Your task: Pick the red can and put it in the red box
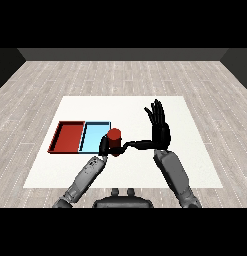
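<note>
Now held upright in curled left hand [103,146]: red can [114,137], just at 3 o'clock of blue tray [95,136]; red tray [69,137] at 9 o'clock; right hand [159,125] w/ fingers straight, close together, thumb touching can.

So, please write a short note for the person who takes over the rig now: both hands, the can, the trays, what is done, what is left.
Left hand: curled round the red can, near the light blue tray's right end.
Right hand: open, fingers straight up, holding nothing.
Red tray: left of the blue one, no can in it.
Done: can grasped.
Left: carry it over the blue tray into the red tray.
</note>
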Action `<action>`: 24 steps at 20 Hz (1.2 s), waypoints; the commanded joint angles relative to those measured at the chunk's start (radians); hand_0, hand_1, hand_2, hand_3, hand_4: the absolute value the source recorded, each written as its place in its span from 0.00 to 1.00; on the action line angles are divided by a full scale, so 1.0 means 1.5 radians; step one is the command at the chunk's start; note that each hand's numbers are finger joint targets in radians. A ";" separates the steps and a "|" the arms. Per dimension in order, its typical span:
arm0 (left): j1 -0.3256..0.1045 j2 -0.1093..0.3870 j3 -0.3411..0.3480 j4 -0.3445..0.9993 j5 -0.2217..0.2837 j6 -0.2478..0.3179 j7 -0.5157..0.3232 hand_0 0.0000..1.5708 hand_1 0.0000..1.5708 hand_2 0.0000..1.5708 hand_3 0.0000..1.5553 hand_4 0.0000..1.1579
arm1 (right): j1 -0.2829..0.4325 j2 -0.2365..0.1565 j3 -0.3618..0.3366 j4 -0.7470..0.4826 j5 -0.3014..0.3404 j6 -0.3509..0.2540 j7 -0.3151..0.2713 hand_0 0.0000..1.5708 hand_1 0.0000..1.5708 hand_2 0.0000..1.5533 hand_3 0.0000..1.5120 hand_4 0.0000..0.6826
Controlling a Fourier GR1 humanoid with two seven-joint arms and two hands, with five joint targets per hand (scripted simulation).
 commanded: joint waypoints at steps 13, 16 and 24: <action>0.021 0.166 0.124 -0.136 -0.056 -0.036 0.102 1.00 1.00 0.99 0.91 0.97 | 0.169 -0.090 -0.185 0.098 -0.074 0.137 -0.085 0.00 0.00 0.00 0.00 0.00; -0.030 0.198 0.160 -0.081 -0.080 -0.041 0.123 1.00 1.00 0.99 0.91 0.98 | 0.245 -0.053 -0.141 0.098 -0.054 0.151 -0.136 0.00 0.00 0.00 0.00 0.00; -0.130 0.240 0.222 0.148 -0.129 -0.070 0.131 0.98 0.98 0.85 0.93 0.95 | 0.258 -0.044 -0.166 0.179 -0.056 0.177 -0.174 0.00 0.00 0.00 0.00 0.00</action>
